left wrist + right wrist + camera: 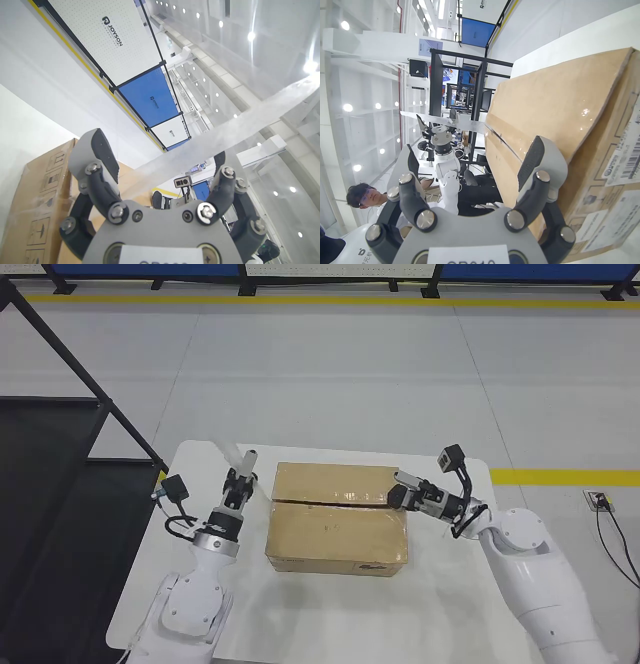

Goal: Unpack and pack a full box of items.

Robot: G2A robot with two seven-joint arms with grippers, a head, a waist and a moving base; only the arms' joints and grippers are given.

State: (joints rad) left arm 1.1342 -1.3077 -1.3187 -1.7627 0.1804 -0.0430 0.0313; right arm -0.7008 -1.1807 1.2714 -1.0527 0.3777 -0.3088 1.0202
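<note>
A white table on a pale hall floor edged with yellow lines carries a closed cardboard box, which lies between the 2 hands. The left hand, just beside 1 end of the box, has its fingers apart. A strip of clear tape runs from the box's top seam across their tips. The right hand, at the opposite end, is spread wide, with 1 fingertip over the box's top edge.

Wht table; blk frame beside it; yellow floor tape.
</note>
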